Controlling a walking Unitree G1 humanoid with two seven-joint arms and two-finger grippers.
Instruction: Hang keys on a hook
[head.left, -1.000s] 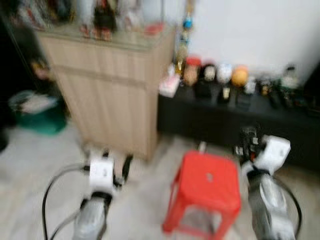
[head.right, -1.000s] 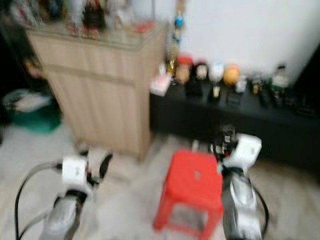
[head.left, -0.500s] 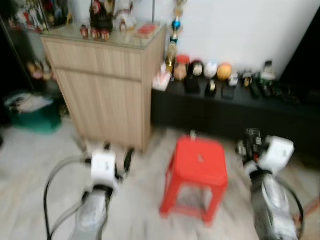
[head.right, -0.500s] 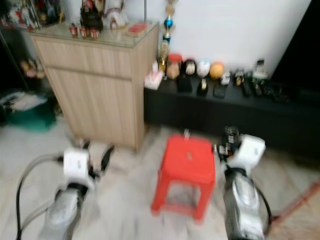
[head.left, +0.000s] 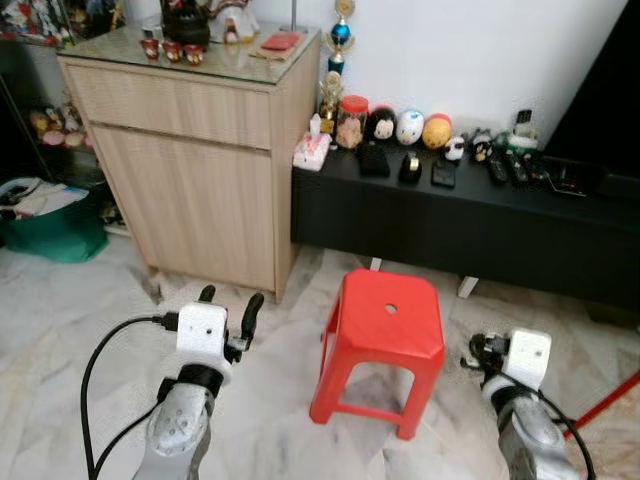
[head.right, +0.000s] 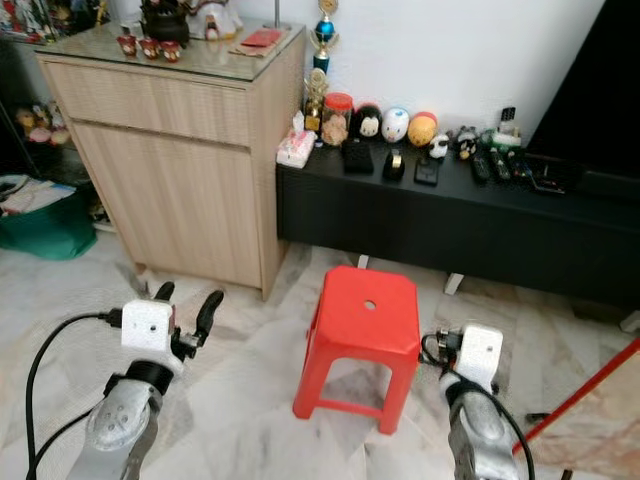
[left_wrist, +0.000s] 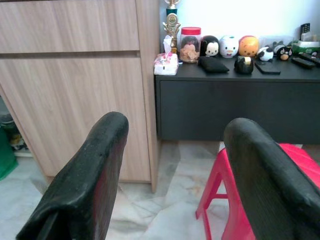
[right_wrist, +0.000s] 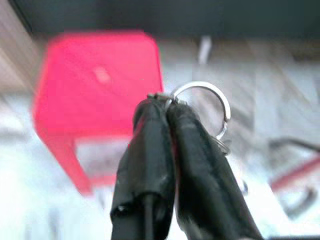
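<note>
Your picture is now sharp where it was blurred half a second ago, and your right gripper (head.left: 480, 357) has dropped from mid-right to the lower right of the frame, beside the red stool (head.left: 388, 320). Its fingers (right_wrist: 150, 145) are pressed together on the keys (right_wrist: 212, 107), whose ring sticks out past the tips. Your left gripper (head.left: 230, 305) stays at lower left with its fingers apart, in front of the wooden cabinet (head.left: 190, 150).
</note>
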